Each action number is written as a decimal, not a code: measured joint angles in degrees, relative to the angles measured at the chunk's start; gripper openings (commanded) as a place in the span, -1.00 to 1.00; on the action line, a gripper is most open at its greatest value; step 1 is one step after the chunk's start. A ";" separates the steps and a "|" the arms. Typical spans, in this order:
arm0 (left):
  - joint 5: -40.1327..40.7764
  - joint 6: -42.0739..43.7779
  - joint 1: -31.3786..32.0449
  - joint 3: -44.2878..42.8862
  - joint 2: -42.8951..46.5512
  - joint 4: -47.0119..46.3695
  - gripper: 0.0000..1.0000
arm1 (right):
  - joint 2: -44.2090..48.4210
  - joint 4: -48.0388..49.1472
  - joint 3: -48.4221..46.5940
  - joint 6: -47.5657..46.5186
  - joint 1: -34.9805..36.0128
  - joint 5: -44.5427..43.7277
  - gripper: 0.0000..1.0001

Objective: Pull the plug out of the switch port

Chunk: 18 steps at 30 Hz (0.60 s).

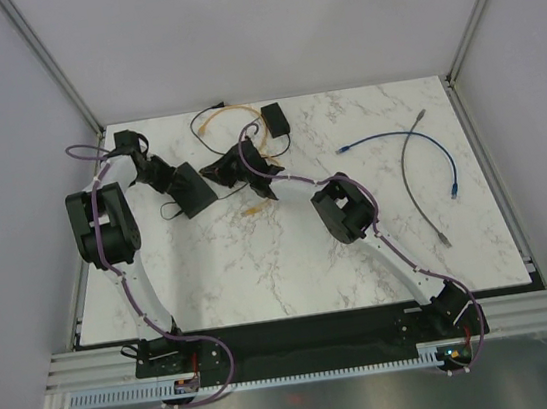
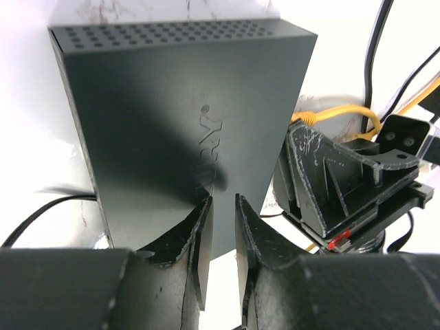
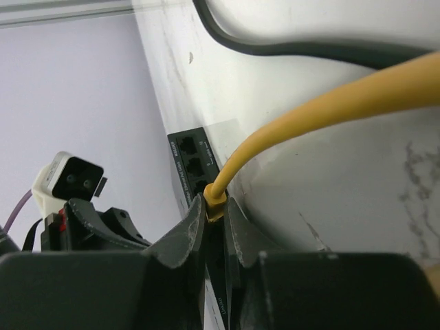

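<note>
Yellow plug (image 3: 215,201) clamped in your right gripper (image 3: 215,214): draw it straight from the switch port (image 3: 205,189); left gripper (image 2: 221,206) meets the box (image 2: 179,124), grip unclear.

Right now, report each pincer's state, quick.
Left pincer: slightly apart, tips at the black switch edge; grip cannot be told.
Right pincer: closed on the yellow plug.
</note>
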<state>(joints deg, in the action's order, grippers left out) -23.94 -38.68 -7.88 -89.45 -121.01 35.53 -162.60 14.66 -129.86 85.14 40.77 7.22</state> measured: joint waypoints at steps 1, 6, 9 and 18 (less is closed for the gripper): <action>-0.22 0.00 0.00 0.15 0.00 0.02 -0.43 | 0.00 -1.68 -0.72 -0.63 0.00 -0.24 -1.00; -0.70 0.07 0.02 0.28 0.00 0.11 -0.43 | 0.04 -7.67 -3.39 -2.05 -0.02 -0.74 -1.00; -0.76 0.07 0.02 0.33 0.00 0.11 -0.43 | 0.46 -7.56 -2.64 -2.08 -0.13 -0.57 -1.00; -0.76 0.09 0.09 0.48 0.00 0.00 -0.43 | 1.79 0.22 1.99 4.59 -1.81 -0.07 -1.00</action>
<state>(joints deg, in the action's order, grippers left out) -24.71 -38.59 -7.79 -88.97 -121.01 35.53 -160.81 14.87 -127.87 89.73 38.96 7.16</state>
